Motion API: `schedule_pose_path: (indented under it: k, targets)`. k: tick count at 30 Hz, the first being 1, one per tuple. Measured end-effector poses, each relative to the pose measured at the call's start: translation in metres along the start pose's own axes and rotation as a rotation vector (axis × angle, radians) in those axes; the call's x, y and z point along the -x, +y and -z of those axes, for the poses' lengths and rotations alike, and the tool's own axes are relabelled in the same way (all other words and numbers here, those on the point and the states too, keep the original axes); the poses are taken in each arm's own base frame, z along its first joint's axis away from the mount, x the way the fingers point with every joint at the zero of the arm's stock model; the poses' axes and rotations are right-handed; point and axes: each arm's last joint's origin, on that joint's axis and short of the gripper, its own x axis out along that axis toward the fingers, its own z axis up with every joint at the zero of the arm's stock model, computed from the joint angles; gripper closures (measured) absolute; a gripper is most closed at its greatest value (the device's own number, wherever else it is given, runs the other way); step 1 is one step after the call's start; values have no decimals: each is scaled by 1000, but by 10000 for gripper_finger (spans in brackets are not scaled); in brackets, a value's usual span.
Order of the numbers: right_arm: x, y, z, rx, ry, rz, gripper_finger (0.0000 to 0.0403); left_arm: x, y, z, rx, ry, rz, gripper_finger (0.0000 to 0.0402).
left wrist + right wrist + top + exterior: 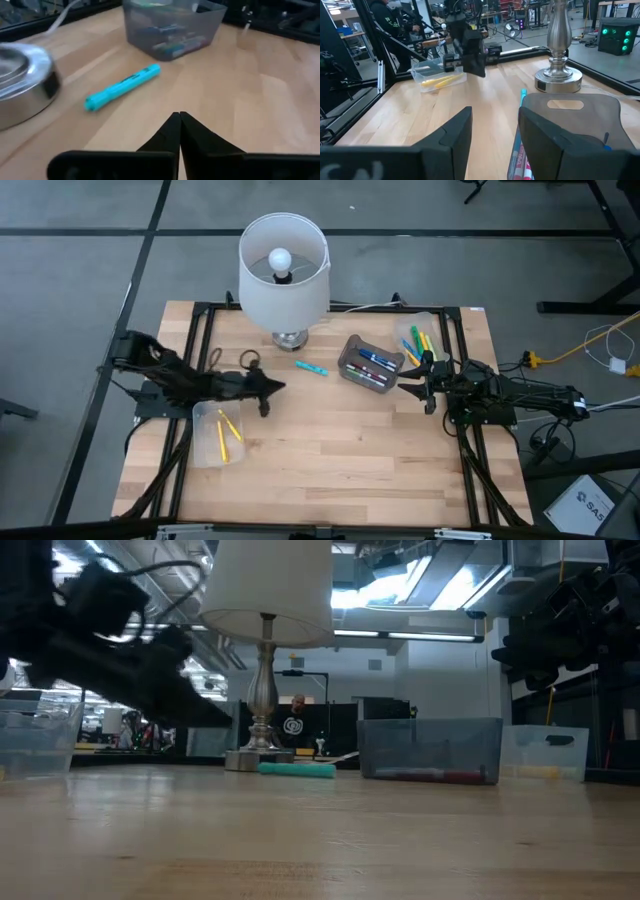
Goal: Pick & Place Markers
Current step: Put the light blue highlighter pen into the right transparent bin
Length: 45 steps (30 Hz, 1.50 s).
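Observation:
A cyan marker (311,368) lies flat on the wooden table between the lamp base and a grey bin (370,365) that holds blue and red markers. My left gripper (278,388) is shut and holds nothing; it stands left of the cyan marker (122,86), a little short of it. Behind it, a clear bin (222,435) holds yellow markers. A third bin (418,340) at the far right holds green and yellow markers. My right gripper (495,130) hangs open beside the grey bin (570,115), with nothing between its fingers.
A table lamp with a white shade (284,268) stands at the middle of the far edge; its metal base (22,87) is close to the cyan marker. Bare wood lies toward the near edge. Black frame rails (195,330) run along the table's sides.

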Motion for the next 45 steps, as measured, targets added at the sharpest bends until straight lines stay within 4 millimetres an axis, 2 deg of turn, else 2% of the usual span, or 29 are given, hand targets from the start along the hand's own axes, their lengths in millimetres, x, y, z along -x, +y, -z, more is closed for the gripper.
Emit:
schedule_pose_path:
  k: [4, 7, 11, 15, 20, 27, 36, 42, 45]
  targets:
    - [0, 0, 0, 0, 0, 0, 243, 15, 4, 2, 4, 6, 57, 400]
    - [0, 0, 0, 0, 0, 0, 243, 16, -2, -1, -50, 16, 179, 400]
    - [0, 0, 0, 0, 0, 0, 243, 12, -7, -12, -141, -49, 157, 400]
    - [0, 0, 0, 0, 0, 0, 243, -5, -15, -23, -276, 27, 114, 389]
    - [0, 0, 0, 0, 0, 0, 243, -36, -35, -52, -480, 265, 75, 340]
    - [0, 0, 0, 0, 0, -1, 243, -66, -55, -96, -630, 319, 84, 267]
    - [0, 0, 0, 0, 0, 0, 243, -104, -39, -110, -623, 444, 85, 228]
    - [0, 0, 0, 0, 0, 0, 243, -129, -21, -112, -627, 504, 46, 231]
    - [0, 0, 0, 0, 0, 0, 243, -142, -12, -107, -612, 557, 40, 236]
